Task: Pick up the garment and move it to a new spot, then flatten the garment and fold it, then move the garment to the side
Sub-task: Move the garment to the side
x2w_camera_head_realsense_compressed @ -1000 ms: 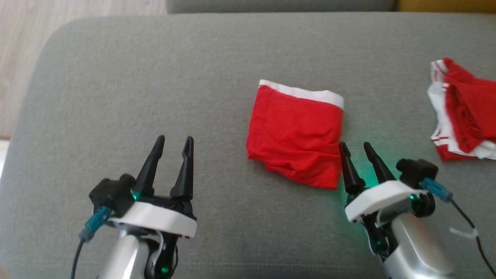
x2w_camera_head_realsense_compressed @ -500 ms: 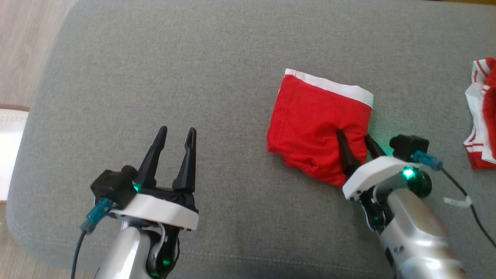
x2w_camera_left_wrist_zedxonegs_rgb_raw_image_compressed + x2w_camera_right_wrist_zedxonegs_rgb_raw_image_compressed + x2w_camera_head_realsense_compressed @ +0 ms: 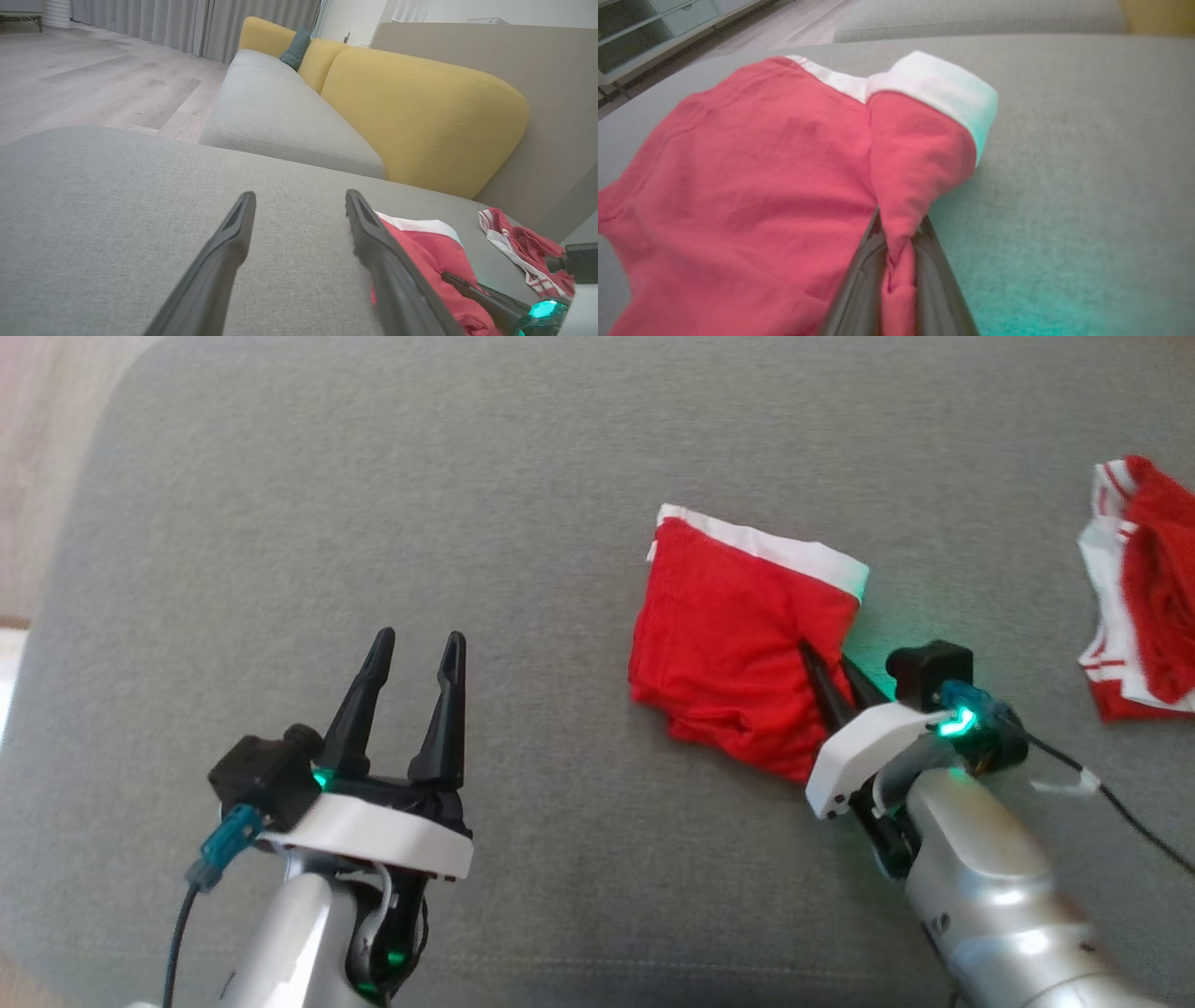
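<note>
The garment (image 3: 728,653) is a folded pair of red shorts with a white waistband, lying right of centre on the grey cushion (image 3: 373,476). My right gripper (image 3: 826,658) is shut on a pinch of its right edge. In the right wrist view the red fabric (image 3: 761,186) bunches up between the closed fingers (image 3: 864,280). My left gripper (image 3: 418,639) stands open over bare cushion to the garment's left, holding nothing. The left wrist view has its spread fingers (image 3: 219,261), with the garment (image 3: 420,247) just to their right.
A second red and white garment (image 3: 1144,616) lies crumpled at the cushion's far right edge. A yellow sofa back (image 3: 420,112) and another grey seat stand beyond the cushion. Wooden floor lies past the cushion's left edge.
My right gripper slid onto the garment's right edge and shut on a fold of it. The left arm kept still. The camera shifted.
</note>
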Motion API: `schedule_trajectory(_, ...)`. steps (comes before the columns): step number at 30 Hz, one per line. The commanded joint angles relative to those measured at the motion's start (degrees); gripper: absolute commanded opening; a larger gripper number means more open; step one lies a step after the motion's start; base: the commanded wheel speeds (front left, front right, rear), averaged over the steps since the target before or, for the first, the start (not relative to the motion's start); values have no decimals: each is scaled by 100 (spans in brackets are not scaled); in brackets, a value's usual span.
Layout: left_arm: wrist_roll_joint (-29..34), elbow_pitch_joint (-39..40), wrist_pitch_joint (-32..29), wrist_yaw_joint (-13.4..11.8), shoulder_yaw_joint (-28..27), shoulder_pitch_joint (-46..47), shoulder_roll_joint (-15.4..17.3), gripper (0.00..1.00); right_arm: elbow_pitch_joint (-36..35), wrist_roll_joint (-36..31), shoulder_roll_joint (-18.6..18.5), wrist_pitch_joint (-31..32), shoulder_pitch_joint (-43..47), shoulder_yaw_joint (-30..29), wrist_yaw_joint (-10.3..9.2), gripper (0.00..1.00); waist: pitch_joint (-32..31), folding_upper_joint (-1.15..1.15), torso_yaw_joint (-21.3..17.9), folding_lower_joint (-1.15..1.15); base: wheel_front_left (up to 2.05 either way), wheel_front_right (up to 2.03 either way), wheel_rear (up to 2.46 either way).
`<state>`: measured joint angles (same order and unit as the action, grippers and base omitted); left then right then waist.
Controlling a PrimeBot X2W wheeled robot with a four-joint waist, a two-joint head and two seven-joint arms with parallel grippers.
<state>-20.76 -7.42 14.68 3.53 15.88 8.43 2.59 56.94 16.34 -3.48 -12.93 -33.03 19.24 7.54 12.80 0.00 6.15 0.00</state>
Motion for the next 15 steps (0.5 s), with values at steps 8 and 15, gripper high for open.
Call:
schedule_trajectory(8, 63, 287, 32, 12, -236, 198, 29, 100, -865, -1770, -575, -134, -486, 85, -5, 0, -81, 0, -659, 0, 0, 0, 0)
schedule_trajectory(15, 90, 326, 32, 47, -240, 304, 29, 100, -1676, -1670, -1572, 351, -768, 812, -5, 0, 74, 0, -1100, 0, 0, 0, 0)
